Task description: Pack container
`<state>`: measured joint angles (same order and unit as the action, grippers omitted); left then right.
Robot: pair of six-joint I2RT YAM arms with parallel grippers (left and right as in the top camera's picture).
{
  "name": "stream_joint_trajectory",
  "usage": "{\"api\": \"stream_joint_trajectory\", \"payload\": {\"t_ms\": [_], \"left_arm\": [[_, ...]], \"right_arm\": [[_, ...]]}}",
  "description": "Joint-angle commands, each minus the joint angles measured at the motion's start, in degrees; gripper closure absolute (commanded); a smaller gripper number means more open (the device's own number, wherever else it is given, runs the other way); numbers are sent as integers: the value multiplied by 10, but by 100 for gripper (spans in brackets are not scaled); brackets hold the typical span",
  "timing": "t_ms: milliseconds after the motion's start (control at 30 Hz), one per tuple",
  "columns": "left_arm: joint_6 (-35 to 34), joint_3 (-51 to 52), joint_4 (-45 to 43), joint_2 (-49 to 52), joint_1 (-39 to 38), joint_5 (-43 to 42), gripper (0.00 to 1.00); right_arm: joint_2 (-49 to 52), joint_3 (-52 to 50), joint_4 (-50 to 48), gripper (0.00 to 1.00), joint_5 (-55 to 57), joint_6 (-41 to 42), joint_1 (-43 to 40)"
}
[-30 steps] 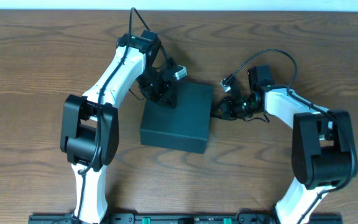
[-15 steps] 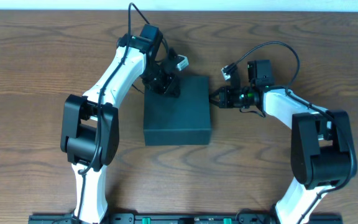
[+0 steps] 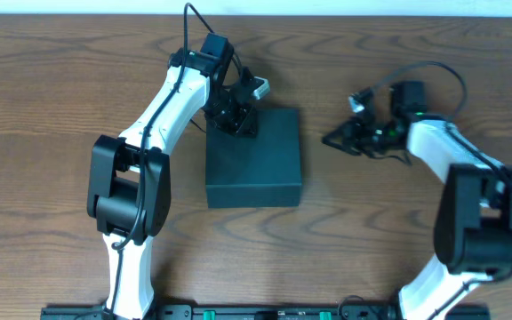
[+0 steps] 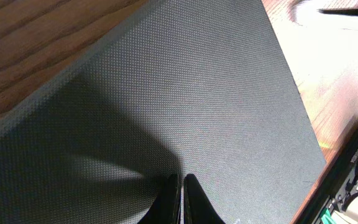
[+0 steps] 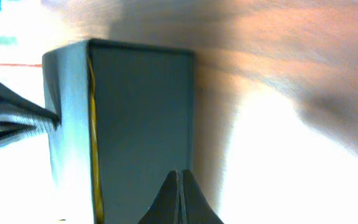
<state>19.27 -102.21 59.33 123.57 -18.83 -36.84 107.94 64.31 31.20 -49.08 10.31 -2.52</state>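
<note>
Item: container (image 3: 252, 158), shut. My right claw (image 3: 332, 140), pressed together, backed off; left claw (image 3: 238, 126), likewise together, pinned its top. Packing seemingly finished.

Matt, finely textured cardboard container (image 3: 253, 160) on a smooth wood-grain table (image 3: 43, 107).

Dark teal container (image 3: 252, 160), lid shut, flat mid-table.

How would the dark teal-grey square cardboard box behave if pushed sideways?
Probably slides rather than tips: the dark teal-grey square cardboard box sits low and flat. Its textured matte lid likely resists slipping under the left tool.
</note>
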Motion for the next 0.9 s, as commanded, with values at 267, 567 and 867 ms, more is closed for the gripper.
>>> {"api": "stream_joint_trajectory", "payload": {"t_ms": [267,567,867], "left_arm": [[-2,5,5,27,1,57,94],[0,5,10,27,16,57,94],[1,5,8,27,48,34,94]], "right_arm": [[-187,10,170,99,114,-165,70],[-198,-52,215,98,111,-207,186],[-198,-139,53,99,116,-74,269]]}}
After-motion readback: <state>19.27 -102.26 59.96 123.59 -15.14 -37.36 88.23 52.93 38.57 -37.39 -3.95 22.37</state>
